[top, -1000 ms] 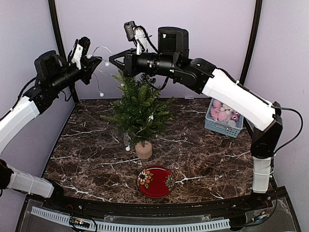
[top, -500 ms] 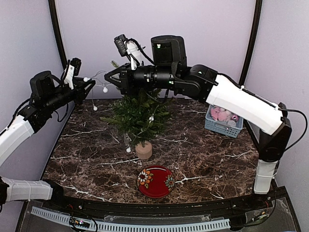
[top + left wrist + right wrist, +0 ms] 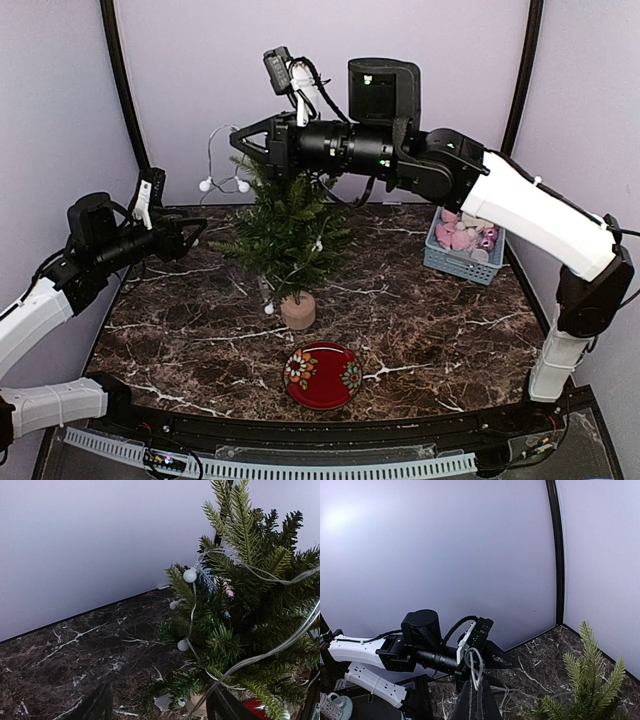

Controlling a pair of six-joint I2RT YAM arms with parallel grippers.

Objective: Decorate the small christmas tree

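While the red plate (image 3: 322, 376) lies nearest me on the bench (image 3: 180, 340), just in front of the wooden stump (image 3: 297, 311), the small christmas tree (image 3: 285, 225) stands upright mid-bench on that one narrow foot. My left gripper (image 3: 193, 238) hangs wide and empty just left of the lower branches, so it steadies nothing. Above the tip, my right gripper (image 3: 238, 140) is pinched tight on the light string (image 3: 189, 575), with white bulbs dangling on the left side and wire threaded among the needles. If I pull that hand away, I judge the snagged wire could tip the tree toward the plate. If the thin wire slips, the loop could drop in a tangle. Far right, the basket (image 3: 455, 262) of pink ornaments looks safe unless my arm swings low.
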